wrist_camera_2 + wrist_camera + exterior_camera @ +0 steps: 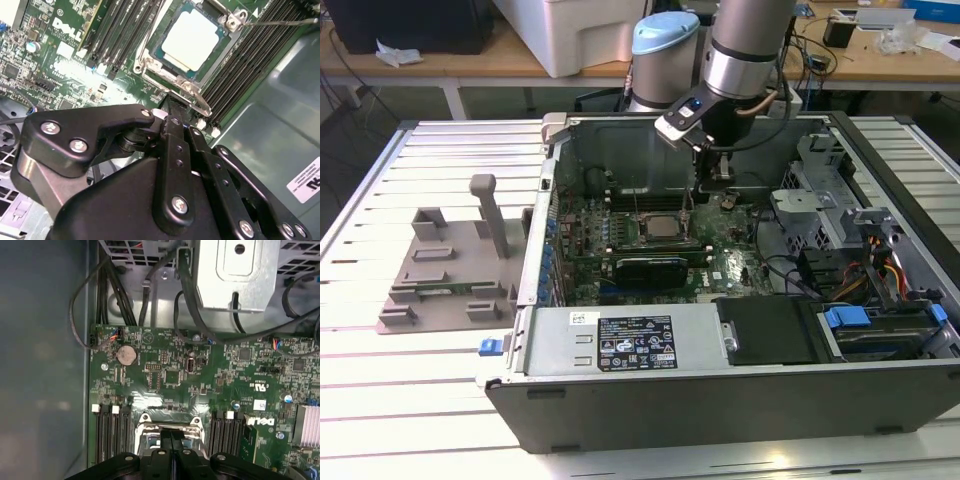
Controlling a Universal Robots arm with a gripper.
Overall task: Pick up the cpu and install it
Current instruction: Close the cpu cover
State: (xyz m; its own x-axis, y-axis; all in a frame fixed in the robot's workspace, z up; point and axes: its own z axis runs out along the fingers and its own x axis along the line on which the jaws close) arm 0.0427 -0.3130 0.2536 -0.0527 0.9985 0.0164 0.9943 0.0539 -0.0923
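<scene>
Silvery slatted counter (430,400) carries the open computer case (720,400), with a grey fixture (450,270) beside it on the exterior view's left; wooden counters (470,62) line the room behind. I see the cpu (192,40) lying in its socket (186,87) on the green motherboard (75,75). My pincer (172,112) hangs close above the socket, clenched on nothing.

Socket (146,424) partly behind claw (171,436)
</scene>
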